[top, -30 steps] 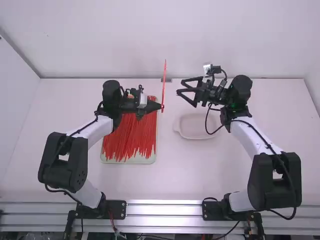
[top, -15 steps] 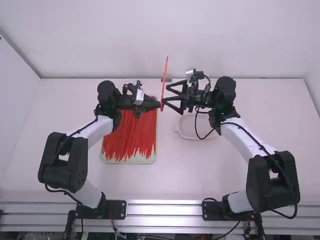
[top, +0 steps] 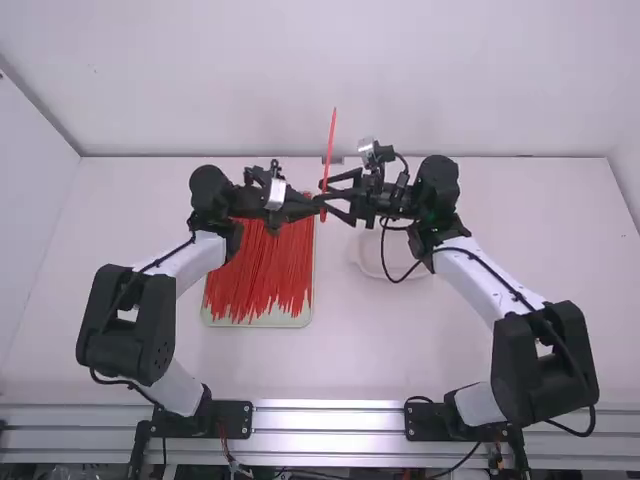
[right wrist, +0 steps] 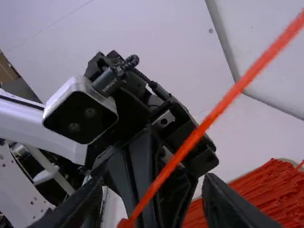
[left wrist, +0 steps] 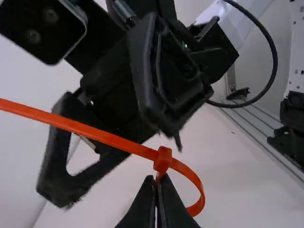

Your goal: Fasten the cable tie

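Right arm has swung left since a second ago: the right gripper (top: 328,198) was well apart from the cable tie (top: 329,150) then and now sits right at it, facing the left gripper (top: 316,209). Left arm has shifted only slightly and keeps its grip.

Left gripper is pinched tight on the tie; in the left wrist view its fingers (left wrist: 156,183) meet just under the tie's square head (left wrist: 162,159). From the head a short curved piece bends back toward the fingers; can't tell if it closes into a loop.

Right gripper is about half open and closing, holding nothing. In the right wrist view the strap (right wrist: 228,97) runs diagonally through the gap between its fingers (right wrist: 223,204); can't tell if it touches either.

In the high view the tie is held in the air above the table (top: 120,200), at the far right corner of the tray (top: 305,318) of spare red ties (top: 258,270). Its long axis is near upright, head low at the left fingertips, and the free tail points up, leaning a little right. A white dish (top: 372,262) lies on the table under the right arm.
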`<state>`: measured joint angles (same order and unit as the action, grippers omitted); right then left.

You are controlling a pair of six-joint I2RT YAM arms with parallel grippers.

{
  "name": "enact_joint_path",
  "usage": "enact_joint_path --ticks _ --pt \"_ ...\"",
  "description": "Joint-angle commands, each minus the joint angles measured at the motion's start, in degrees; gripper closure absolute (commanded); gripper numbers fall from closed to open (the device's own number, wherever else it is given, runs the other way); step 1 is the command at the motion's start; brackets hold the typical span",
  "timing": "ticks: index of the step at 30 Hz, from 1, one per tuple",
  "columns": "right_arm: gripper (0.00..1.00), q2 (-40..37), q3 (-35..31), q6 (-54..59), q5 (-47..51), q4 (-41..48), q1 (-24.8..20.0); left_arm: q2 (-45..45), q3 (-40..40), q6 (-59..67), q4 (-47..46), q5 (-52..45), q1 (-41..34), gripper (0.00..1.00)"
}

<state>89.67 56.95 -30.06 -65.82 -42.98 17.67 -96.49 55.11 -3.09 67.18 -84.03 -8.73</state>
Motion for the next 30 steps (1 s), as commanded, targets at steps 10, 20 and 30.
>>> enact_joint_path --ticks 10,20,30 --pt "1.00 -0.9 1.5 -0.1 -0.2 -0.1 0.1 0.1 0.8 -1.1 -1.3 -0.6 0.0 0.98" --pt "1.00 -0.9 1.5 0.9 -0.4 0.2 0.0 0.2 0.8 -1.4 -1.8 -0.4 0.0 0.50" --pt "1.00 -0.9 1.5 3.3 -0.3 2.1 -5.6 0.2 4.8 -0.2 -11.7 -0.6 1.1 0.01"
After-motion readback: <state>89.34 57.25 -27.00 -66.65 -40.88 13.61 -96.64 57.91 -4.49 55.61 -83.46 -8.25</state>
